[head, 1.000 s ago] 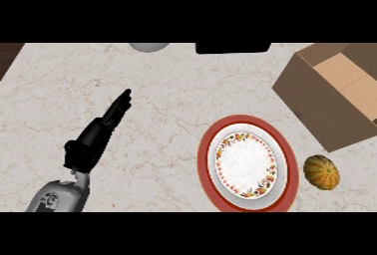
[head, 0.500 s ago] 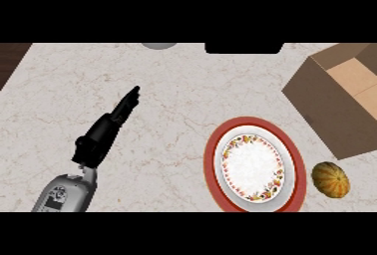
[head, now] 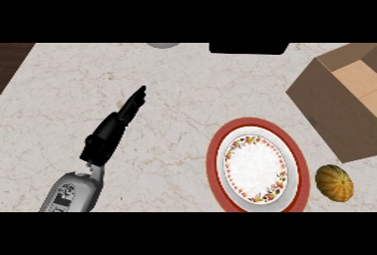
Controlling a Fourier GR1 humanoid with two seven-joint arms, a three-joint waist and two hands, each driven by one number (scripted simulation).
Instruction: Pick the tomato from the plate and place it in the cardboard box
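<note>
Surface (head: 184,94) of pale marbled stone is filling most of the head view. The left hand (head: 114,128) is lying over its left half at the end of a grey forearm (head: 72,191) that is coming in from the lower edge; its fingers are extending straight toward the upper right, holding nothing and touching none of the objects.

A red-rimmed plate (head: 258,166) with a white centre and a floral band is sitting in the lower right part of the view, well apart from the hand. Nothing is lying on the plate.

The tomato (head: 334,183), a rounded orange-yellow item with faint ribs, is resting on the surface just beside the plate's right edge, outside the rim. It looks more like a small squash from this angle, though the view is too coarse to be certain.

The cardboard box (head: 340,102) is standing open at the right edge, above the tomato and near it, with its lighter inner floor showing.

A dark object (head: 248,48) and a grey round item (head: 163,45) are sitting at the far edge, both cut off.
</note>
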